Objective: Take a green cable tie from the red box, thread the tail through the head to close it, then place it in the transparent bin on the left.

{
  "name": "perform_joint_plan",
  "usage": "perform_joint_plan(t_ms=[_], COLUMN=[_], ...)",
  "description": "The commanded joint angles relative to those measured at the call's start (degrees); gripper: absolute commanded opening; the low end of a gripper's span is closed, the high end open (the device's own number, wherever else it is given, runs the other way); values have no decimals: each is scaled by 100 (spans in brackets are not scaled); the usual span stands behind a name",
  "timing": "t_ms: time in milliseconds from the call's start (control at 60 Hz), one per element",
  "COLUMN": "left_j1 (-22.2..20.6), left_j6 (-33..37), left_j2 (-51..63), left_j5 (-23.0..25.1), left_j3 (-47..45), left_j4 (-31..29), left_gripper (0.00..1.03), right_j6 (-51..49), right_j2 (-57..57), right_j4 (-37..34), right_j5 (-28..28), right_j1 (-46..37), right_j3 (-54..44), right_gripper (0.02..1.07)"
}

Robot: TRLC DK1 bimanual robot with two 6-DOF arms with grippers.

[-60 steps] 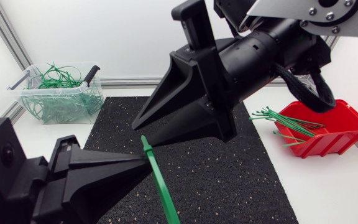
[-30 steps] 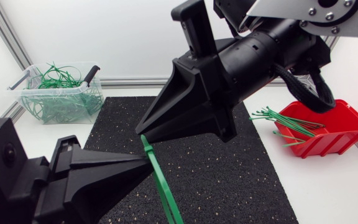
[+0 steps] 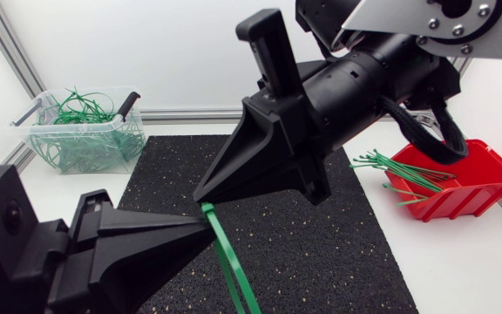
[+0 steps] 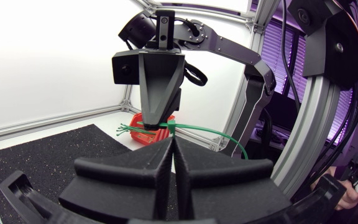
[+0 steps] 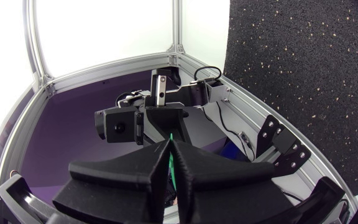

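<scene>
now the right arm's matte black wedge-fingered gripper [image 3: 200, 197] has closed its fingers and sits right at the upper end of the slim green plastic cable tie [image 3: 230, 266]. the left arm's matte black gripper [image 3: 206, 221] holds that end pinched in its closed tips, above the black speckled rubber mat [image 3: 347, 244]. whether the right one grips the tie i cannot tell. this looks like lining up for threading. the tie isn't looped yet, and the transparent plastic bin [image 3: 33, 131] is well apart.
</scene>
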Motion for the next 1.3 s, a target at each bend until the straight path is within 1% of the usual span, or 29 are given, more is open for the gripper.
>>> perform_joint_plan(t_ms=[0,250,383,750,1283], left_j1=[-32,-41,-85,-146,-146], left_j6=[70,70,61,79,79], left_j2=[14,23,31,137,93], left_j5=[32,32,23,14,-21], left_j3=[198,224,286,637,743], left_j4=[69,60,34,-107,-186], left_gripper=[4,4,4,4,4], right_j6=[2,72,310,477,486], right_j2=[-87,-78,10,212,168], right_j4=[53,141,431,686,747], right_j5=[43,130,245,368,605], right_j1=[61,70,35,-53,-106], right_j3=[-145,-101,-83,75,-66], right_gripper=[8,8,8,8,8])
